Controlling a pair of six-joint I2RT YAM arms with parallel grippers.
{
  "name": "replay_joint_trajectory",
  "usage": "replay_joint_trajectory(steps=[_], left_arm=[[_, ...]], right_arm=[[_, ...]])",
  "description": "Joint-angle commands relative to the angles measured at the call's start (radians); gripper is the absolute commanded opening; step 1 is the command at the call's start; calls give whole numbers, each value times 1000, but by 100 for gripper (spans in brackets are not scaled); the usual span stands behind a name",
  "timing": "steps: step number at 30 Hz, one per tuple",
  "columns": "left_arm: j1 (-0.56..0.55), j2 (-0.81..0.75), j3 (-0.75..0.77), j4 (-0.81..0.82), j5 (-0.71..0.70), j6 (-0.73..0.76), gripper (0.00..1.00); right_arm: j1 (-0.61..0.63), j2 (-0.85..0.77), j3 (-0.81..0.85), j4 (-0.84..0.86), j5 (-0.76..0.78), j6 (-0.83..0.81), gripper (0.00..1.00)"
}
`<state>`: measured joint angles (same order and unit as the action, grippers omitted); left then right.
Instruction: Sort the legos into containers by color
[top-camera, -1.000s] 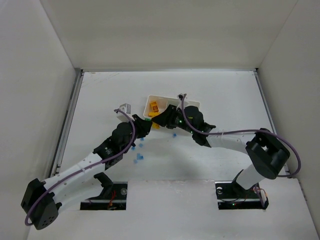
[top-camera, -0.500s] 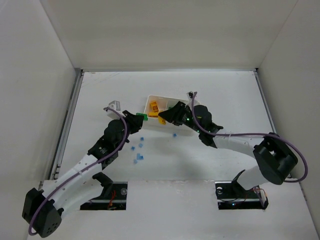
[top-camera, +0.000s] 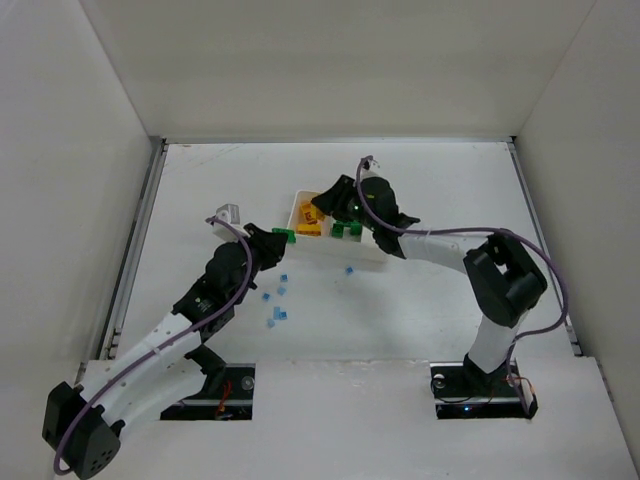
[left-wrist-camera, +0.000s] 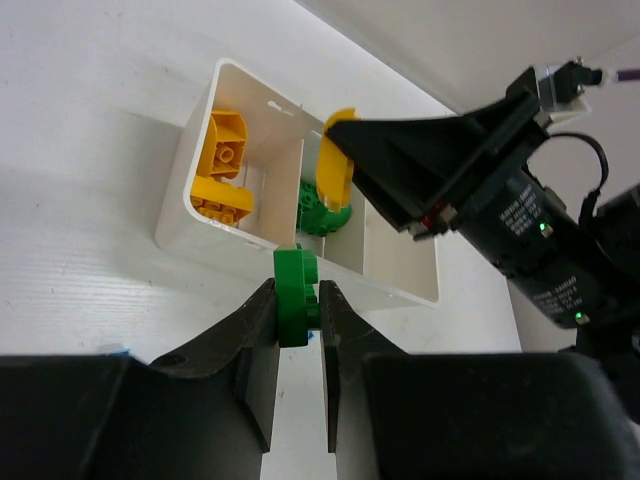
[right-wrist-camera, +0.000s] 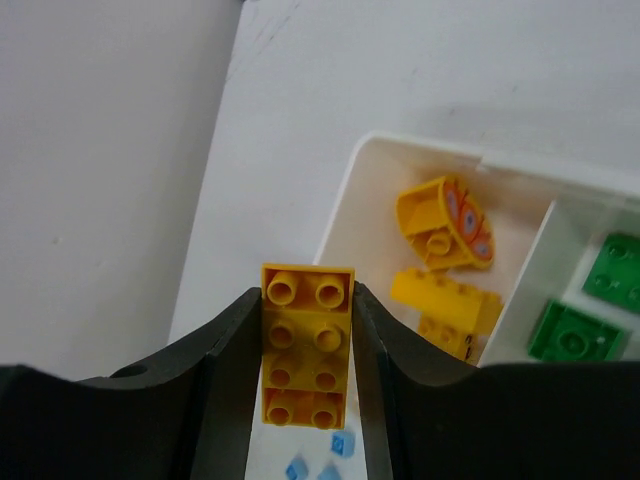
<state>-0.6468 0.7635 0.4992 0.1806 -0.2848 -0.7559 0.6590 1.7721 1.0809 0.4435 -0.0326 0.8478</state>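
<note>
Right gripper: clamped on yellow brick, raised by yellow end of tray. Left gripper: pinching green brick at tray's near wall. Risk of yellow landing outside rim or in wrong compartment if released off-centre. Risk of clash with both grippers crowding one tray.

White tray holds yellow-orange bricks and green bricks — light-blue bricks dot the white desk at its 7 o'clock; one yellow piece bears an orange-and-grey pattern.
</note>
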Motion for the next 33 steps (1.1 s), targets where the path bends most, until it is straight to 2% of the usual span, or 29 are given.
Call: replay_joint_trajectory(steps=[1, 3, 5, 9, 13, 18, 21, 30, 33], left_arm=[[-9, -15, -8, 16, -11, -10, 10], [-14, -1, -5, 23, -11, -11, 10], [-20, 16, 4, 28, -11, -11, 10], [-37, 59, 25, 52, -11, -8, 10], [-63, 140, 65, 89, -11, 4, 10], [-98, 313, 151, 169, -11, 41, 10], [-116, 443, 228, 209, -11, 75, 10], [-124, 770, 473, 249, -20, 162, 12], [-127, 835, 539, 241, -17, 182, 18]], right_arm=[[-9, 38, 111, -63, 77, -62, 50], [-11, 56, 143, -80, 74, -67, 63], [-11, 50, 151, -89, 83, -72, 70], [-19, -17, 93, -78, 86, -82, 72], [-34, -147, -54, -33, 102, -99, 63], [-68, -354, -286, 15, 143, -105, 35], [-77, -451, -386, 9, 163, -116, 25], [-55, -709, -590, -22, 201, -119, 29], [-37, -754, -615, -52, 206, -127, 34]])
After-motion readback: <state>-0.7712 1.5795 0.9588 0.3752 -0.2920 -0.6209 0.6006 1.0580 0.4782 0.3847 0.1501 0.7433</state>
